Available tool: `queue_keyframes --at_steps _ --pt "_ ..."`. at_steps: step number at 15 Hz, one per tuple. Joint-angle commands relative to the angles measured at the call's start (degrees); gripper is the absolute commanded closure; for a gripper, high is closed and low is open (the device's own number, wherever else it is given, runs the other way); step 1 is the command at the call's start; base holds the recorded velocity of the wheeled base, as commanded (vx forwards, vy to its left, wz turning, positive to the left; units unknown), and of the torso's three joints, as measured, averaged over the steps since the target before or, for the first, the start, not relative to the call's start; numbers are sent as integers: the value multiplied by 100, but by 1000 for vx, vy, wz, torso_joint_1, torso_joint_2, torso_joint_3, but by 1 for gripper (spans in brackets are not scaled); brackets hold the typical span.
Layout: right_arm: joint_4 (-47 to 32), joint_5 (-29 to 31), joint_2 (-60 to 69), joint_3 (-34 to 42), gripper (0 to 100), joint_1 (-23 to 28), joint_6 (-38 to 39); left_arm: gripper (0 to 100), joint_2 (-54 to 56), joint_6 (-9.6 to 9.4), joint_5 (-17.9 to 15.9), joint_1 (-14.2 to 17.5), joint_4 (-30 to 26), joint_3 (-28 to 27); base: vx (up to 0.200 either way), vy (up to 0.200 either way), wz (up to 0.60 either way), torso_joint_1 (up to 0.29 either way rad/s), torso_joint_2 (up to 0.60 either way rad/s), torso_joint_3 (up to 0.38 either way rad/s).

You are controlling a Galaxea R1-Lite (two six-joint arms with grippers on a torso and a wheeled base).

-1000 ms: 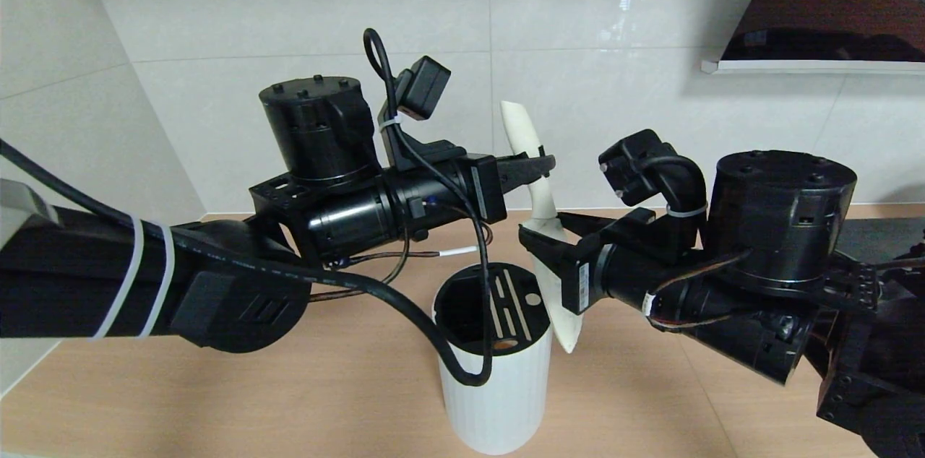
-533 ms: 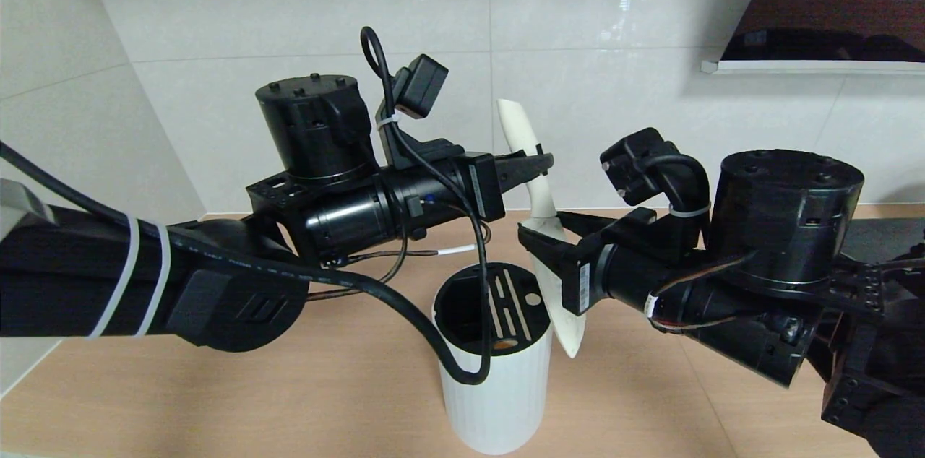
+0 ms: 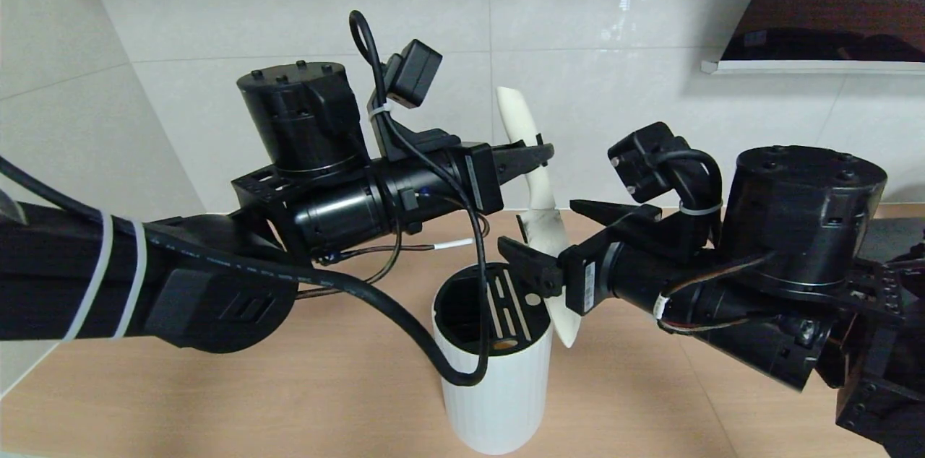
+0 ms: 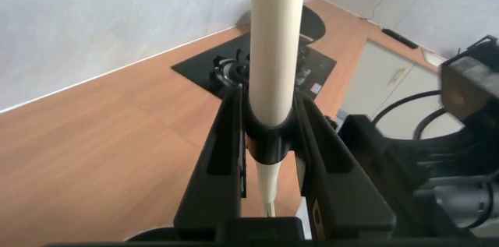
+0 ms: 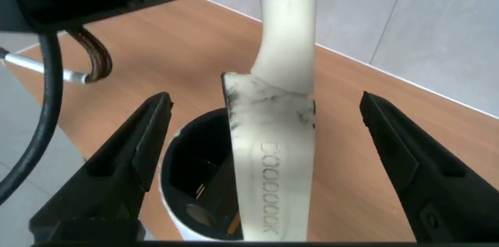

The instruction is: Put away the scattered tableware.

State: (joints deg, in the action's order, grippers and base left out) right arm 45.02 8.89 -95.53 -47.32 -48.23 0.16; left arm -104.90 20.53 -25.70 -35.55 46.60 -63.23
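Two grippers, head view: the left gripper [image 3: 538, 153] and the right gripper [image 3: 538, 225] face each other above a white holder [image 3: 498, 386] standing on the wooden counter [image 3: 289, 386]
Left pincer, head view: clamped on the handle of a white knife [image 3: 538, 194], which hangs nearly upright with its blade down
Right pincer, head view: fingers spread wide, one on each side of the blade, neither touching it
Knife tip, head view: just beside the holder's black slotted top, on the robot's right, not in any slot
Left wrist view, grip: both fingers press a dark collar on the cream handle, whose rounded end stands out beyond them
Left wrist view, background: a black hob [image 4: 210, 64] is set into the counter below a pale wall
Right wrist view, pincer: fingers well apart, with the scuffed blade between them and clear of both
Right wrist view, knife: the blade hangs in front of the holder's slotted side, the handle held above by the other arm's closed fingers
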Motion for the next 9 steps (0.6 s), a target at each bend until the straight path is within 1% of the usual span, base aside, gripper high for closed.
queue_keyframes --at_steps 1,2,3,4,5,6,7,8,9 --pt "-2 -1 509 162 0 24 2 100 303 4 65 4 7 22 0 0 0 0 0 0" --pt "-11 -1 851 303 0 173 -7 100 506 21 144 48 7 48 0 0 0 0 0 0" --pt "-11 -1 1124 443 0 367 -7 100 699 100 179 145 7 92 0 0 0 0 0 0" --pt "-20 -19 1344 558 0 621 -7 100 936 232 179 233 7 127 0 0 0 0 0 0" --pt "-55 -27 1528 645 0 1017 2 100 1270 426 170 356 7 215 0 0 0 0 0 0" --pt "-64 -36 1555 769 0 1368 37 100 1481 399 162 505 15 338 0 0 0 0 0 0" --pt "-72 -45 1563 918 0 1650 98 100 1683 223 162 698 15 602 0 0 0 0 0 0" --pt "-72 -63 1563 1032 0 1817 169 100 1815 48 170 839 24 795 0 0 0 0 0 0" --pt "-72 -115 1519 1050 0 2010 301 100 2096 -181 170 980 226 1261 0 0 0 0 0 0"
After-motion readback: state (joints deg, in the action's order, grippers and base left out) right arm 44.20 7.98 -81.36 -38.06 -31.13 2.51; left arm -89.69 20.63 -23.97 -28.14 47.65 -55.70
